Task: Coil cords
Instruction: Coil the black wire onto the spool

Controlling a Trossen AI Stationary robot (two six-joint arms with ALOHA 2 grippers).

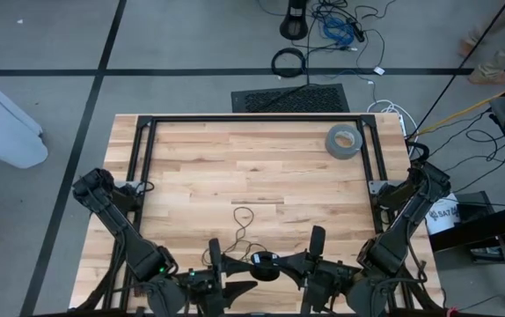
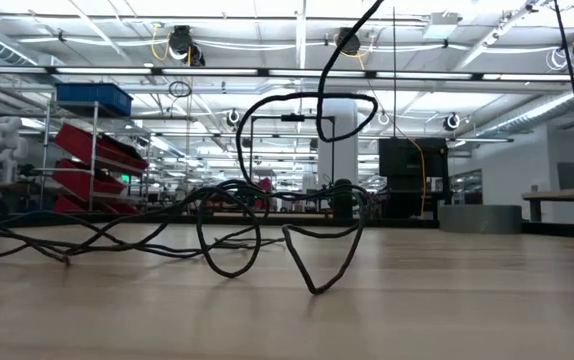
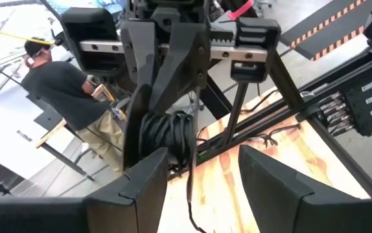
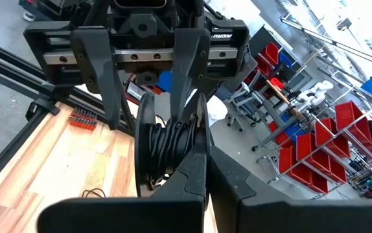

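Note:
The cord is a thin black wire. Much of it is wound into a small coil (image 1: 264, 264) (image 3: 170, 136) (image 4: 166, 145) held above the table's near edge, between my two grippers, which face each other. Its loose part lies in loops on the wood (image 1: 242, 217) (image 2: 312, 255); one strand climbs out of the low view. My right gripper (image 4: 199, 171) (image 1: 285, 262) is shut, with the coil around its fingers. My left gripper (image 3: 202, 168) (image 1: 239, 264) is open, one finger by the coil's side and the other away from it. My right gripper carries the coil wound around its shut fingers (image 3: 140, 123), near their free ends. The fingers point level toward the table's left. The coil hangs clear of the table, and one strand (image 3: 189, 188) drops from it. Whether a strand is pinched between the fingers does not show. My left gripper has one finger (image 3: 144, 184) close against the coil's side; whether it touches cannot be told.
A grey tape roll (image 1: 344, 141) lies at the far right of the table. A black frame (image 1: 252, 120) runs around the wooden top. A person (image 3: 50, 84) stands beyond the table's edge.

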